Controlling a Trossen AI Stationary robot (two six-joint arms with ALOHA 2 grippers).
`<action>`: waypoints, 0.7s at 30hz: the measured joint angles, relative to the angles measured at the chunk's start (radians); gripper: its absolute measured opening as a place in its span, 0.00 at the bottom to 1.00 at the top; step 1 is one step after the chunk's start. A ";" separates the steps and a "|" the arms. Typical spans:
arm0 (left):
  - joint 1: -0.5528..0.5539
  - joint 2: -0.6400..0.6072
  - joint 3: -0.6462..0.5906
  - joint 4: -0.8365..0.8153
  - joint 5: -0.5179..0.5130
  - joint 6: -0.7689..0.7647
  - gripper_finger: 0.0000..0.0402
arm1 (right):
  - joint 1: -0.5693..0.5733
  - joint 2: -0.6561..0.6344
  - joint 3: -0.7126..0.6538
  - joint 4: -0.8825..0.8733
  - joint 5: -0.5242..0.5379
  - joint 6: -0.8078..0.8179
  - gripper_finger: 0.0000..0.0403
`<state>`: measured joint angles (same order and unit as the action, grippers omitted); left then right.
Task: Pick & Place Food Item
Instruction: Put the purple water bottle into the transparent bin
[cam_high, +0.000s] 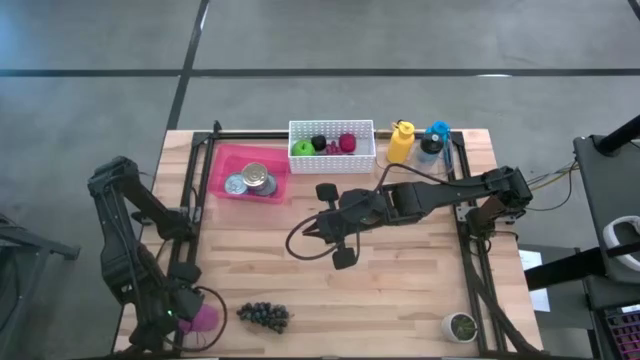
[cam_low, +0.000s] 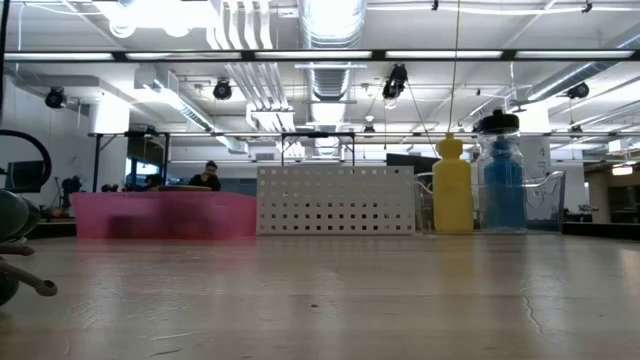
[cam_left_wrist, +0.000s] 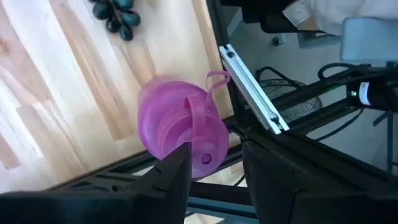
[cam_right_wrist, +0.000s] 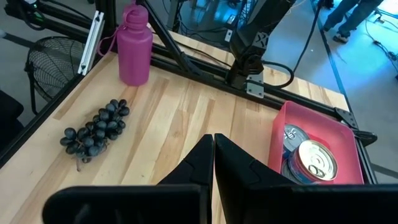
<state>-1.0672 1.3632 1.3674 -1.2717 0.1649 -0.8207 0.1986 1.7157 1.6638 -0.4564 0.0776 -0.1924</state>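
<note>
We see the task's food item, a bunch of dark purple grapes (cam_high: 263, 316), lying on the light wooden bench (cam_high: 400, 290) near its front edge, toward the left corner. Nothing touches it. Just beside it, at the very corner, stands a magenta plastic water bottle with a loop handle (cam_high: 205, 318) — upright, and apart from the grapes.

The left end effector (cam_high: 180, 318) hangs right over that bottle. From the left wrist view we look down on the bottle's cap (cam_left_wrist: 189, 134) past the two dark fingers (cam_left_wrist: 168, 177); they stand apart with a gap between them, and we see nothing clamped in it — the left end effector is open, holding nothing.

The right end effector (cam_high: 312, 229) reaches out over the middle of the bench, well apart from the grapes. In the right wrist view its fingers (cam_right_wrist: 199, 163) meet tip to tip, so it is closed and empty.

Farther back, we find a pink rectangular plastic tray (cam_high: 228, 160) holding three metal cans (cam_high: 254, 179). Beside it, at the back edge, sits a white perforated basket (cam_high: 332, 126) with a green fruit (cam_high: 302, 148), a dark one and a reddish one inside. To its right stand a yellow plastic bottle (cam_high: 400, 142) and a clear bottle with a black cap, with a blue bottle behind it. A small potted cactus (cam_high: 461, 326) rests at the bench's front right corner.
</note>
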 joint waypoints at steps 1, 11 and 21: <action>0.000 0.000 0.000 0.001 -0.001 0.017 0.36 | 0.000 0.000 0.000 0.000 0.000 0.000 0.02; -0.001 0.000 -0.001 -0.001 -0.031 0.115 0.35 | 0.000 0.000 0.000 -0.002 -0.001 -0.002 0.02; -0.033 -0.001 -0.063 0.010 -0.015 0.115 0.34 | 0.000 0.000 0.000 -0.003 -0.002 0.001 0.02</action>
<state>-1.1003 1.3622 1.3043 -1.2621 0.1494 -0.7060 0.1986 1.7157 1.6638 -0.4599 0.0757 -0.1917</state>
